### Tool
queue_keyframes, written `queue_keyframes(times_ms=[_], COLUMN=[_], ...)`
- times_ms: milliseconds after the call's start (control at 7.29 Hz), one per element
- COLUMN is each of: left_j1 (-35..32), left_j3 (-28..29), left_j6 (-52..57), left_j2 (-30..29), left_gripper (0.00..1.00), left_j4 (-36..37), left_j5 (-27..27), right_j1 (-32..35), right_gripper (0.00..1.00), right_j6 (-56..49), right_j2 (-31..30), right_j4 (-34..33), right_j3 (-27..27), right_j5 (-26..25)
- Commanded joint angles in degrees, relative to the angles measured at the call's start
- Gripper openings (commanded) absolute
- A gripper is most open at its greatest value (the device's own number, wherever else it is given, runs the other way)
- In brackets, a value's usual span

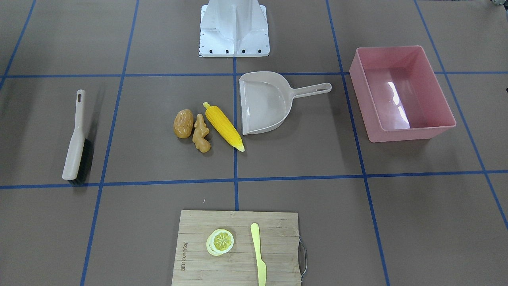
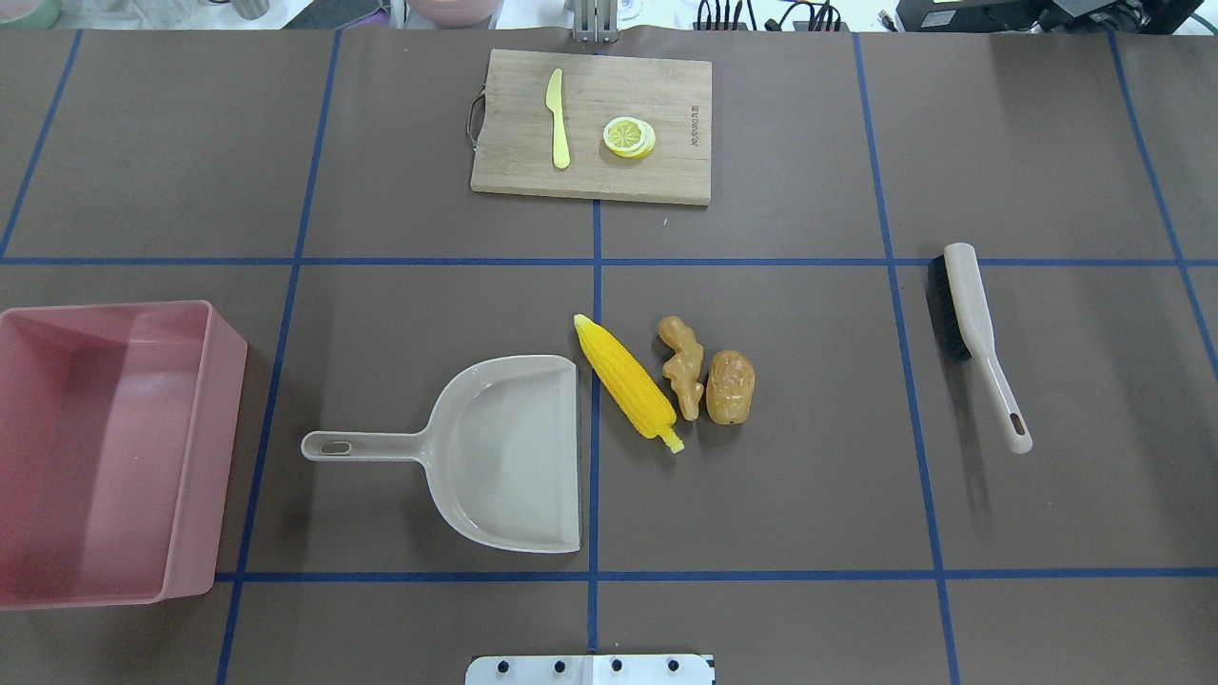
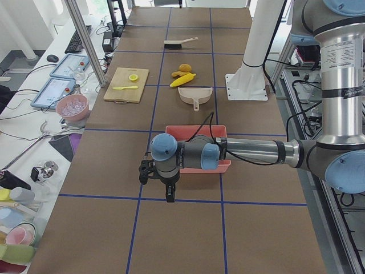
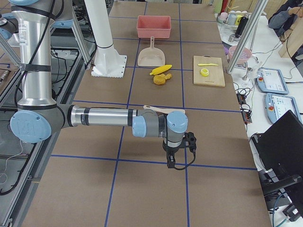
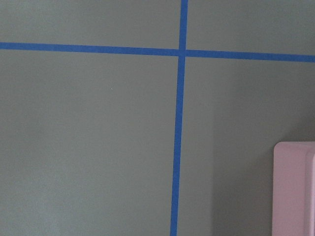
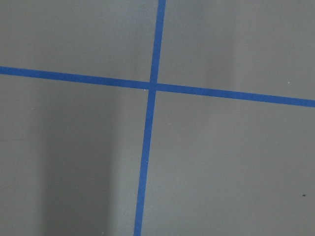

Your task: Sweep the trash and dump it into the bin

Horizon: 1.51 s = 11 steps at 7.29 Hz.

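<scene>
Overhead exterior shows the bin (image 2: pixel 226 447) at the left edge of the surface (image 2: pixel 809 495), the dustpan (image 2: pixel 514 457) near it, corn (image 2: pixel 628 385), ginger (image 2: pixel 683 366) and potato (image 2: pixel 730 385) in a row by its lip — left hand (image 3: pixel 169 194) and right hand (image 4: pixel 170 161): fingers apart or together, I cannot tell.

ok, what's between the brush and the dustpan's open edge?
Overhead view: potato, ginger root, then corn cob, in that order from the brush; the corn cob lies closest to the dustpan.

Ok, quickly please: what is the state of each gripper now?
Left gripper: cannot be told; it shows only in the left side view.
Right gripper: cannot be told; it shows in the right side view.
</scene>
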Motion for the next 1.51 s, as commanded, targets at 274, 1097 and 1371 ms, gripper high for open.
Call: queue_keyframes(times_ms=[274,1097,1371], left_j1=[-0.1,0.0,0.0], left_j3=[-0.1,-0.1,-0.4], left_j6=[0.0,0.0,0.0], left_j2=[0.1,-0.3,-0.5], left_gripper=[0.99,0.99,0.99], left_j4=[0.0,0.0,0.0], left_j5=[0.1,1.7,2.1], right_j1=[0.0,-0.2,-6.4], right_gripper=[1.0,1.0,1.0], right_j6=[-0.1,0.5,9.5], right_j2=[-0.3,-0.9,1.0], right_j4=[0.5,0.7,0.0], right_j3=[0.2,-0.1,1.4], right_j5=[-0.5,-0.1,-1.9])
